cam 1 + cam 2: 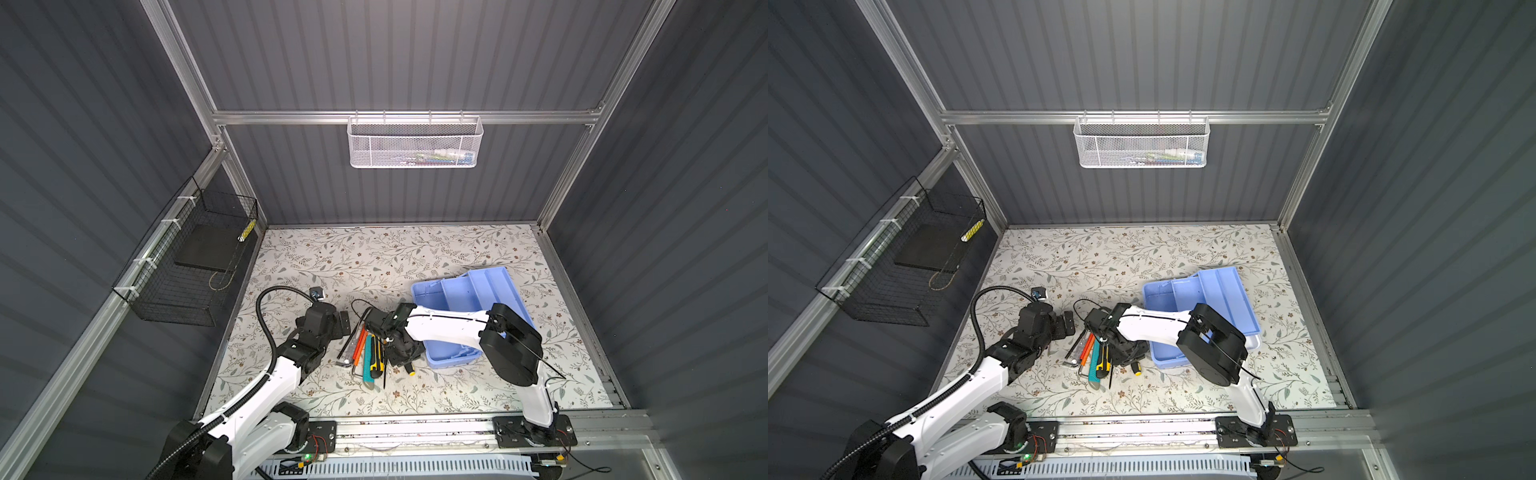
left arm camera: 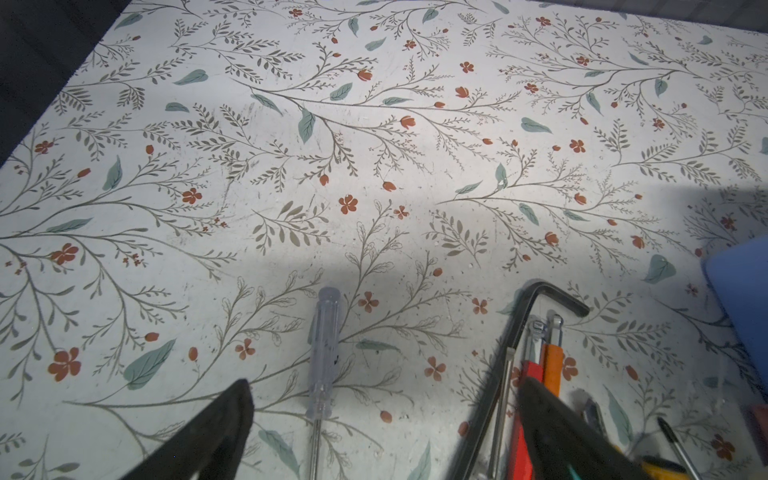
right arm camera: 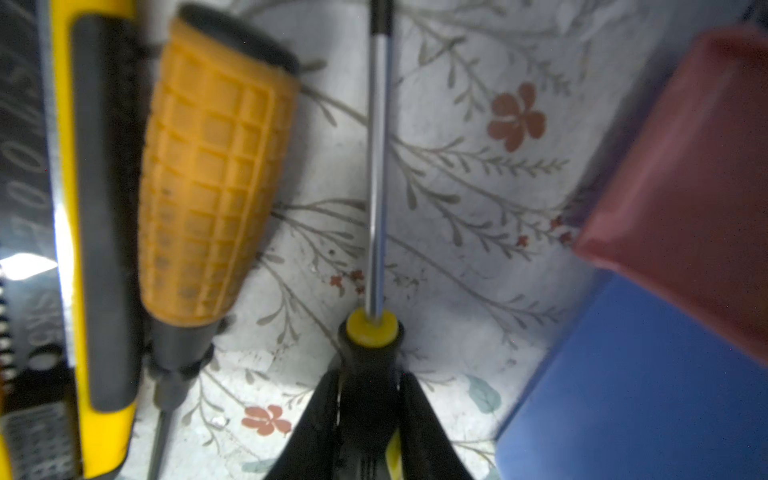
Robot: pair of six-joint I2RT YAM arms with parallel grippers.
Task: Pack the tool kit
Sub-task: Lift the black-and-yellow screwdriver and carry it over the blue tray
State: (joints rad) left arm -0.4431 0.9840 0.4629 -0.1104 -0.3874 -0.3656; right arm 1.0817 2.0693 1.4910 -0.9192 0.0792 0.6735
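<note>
Screwdriver [image 3: 376, 187] handle pinched in right hand [image 3: 369, 376] (beside blue box [image 3: 644, 395]), left hand [image 2: 386, 386] spread wide, holding nothing.

Blue box [image 1: 469, 291] beside knives [image 1: 376, 353], screwdrivers [image 3: 376, 166]

Both top views look steeply down from high at the front onto the whole table [image 1: 374, 257], near-identical. Left wrist view faces the table obliquely, fairly near. Right wrist view sits very close along a screwdriver [image 3: 376, 166], blurred. Both wrist views catch the blue box [image 2: 744, 299].
</note>
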